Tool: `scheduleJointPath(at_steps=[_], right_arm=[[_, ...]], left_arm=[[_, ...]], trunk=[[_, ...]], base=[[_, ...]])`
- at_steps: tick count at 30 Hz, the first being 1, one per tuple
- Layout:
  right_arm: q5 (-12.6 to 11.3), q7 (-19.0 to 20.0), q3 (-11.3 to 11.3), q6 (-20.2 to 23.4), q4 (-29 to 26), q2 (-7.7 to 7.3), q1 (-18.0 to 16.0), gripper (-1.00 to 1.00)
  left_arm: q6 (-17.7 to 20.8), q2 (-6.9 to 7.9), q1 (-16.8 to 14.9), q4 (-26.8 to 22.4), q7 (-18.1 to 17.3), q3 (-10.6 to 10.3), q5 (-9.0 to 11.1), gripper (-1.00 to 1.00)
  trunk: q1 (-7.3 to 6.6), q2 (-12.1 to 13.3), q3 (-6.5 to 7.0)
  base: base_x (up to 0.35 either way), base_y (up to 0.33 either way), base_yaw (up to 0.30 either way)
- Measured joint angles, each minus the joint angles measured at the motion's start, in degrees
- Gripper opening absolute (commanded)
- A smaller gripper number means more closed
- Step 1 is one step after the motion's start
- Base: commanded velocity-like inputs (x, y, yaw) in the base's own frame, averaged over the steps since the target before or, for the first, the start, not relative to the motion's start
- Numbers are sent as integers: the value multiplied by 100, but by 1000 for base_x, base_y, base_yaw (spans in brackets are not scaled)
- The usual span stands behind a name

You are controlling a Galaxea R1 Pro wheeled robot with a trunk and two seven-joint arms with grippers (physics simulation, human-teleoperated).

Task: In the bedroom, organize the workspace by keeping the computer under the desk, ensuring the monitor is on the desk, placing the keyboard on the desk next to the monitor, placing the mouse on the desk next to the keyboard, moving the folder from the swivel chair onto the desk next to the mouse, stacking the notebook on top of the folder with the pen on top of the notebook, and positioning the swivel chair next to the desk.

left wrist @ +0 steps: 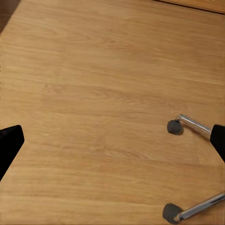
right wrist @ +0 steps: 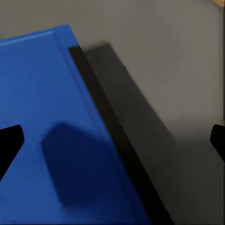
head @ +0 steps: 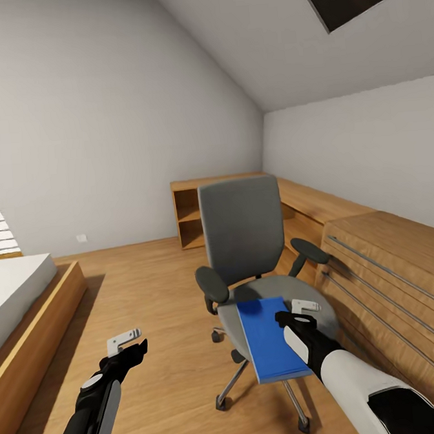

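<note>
The swivel chair (head: 240, 228) stands in front of me on the wood floor, its grey back facing away. On its seat (right wrist: 164, 84) the blue folder (head: 268, 343) lies flat and juts over the front rim. My right gripper (head: 293, 312) hovers open just above the folder's right edge (right wrist: 51, 117), with one finger over the folder and the other over the seat. My left gripper (head: 132, 344) hangs open over bare floor to the left of the chair, near two casters (left wrist: 174, 126). The desk, computer, monitor, keyboard, mouse, notebook and pen are out of view.
A light wooden drawer cabinet (head: 388, 257) runs close along the chair's right side. A low wooden shelf (head: 191, 212) stands behind the chair at the wall. A bed on a wooden frame (head: 29, 308) lies at the left. Open floor (head: 150, 280) lies between bed and chair.
</note>
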Motion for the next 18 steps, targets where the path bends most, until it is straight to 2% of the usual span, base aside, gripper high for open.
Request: scheduleJointPath(at_steps=[18], right_arm=[[8,-14,-6,-19,-14,-5,0,100]], left_arm=[[0,-8,0,0,20,0,-5,100]], trunk=[[-395,722,323]], base=[[0,0,0]])
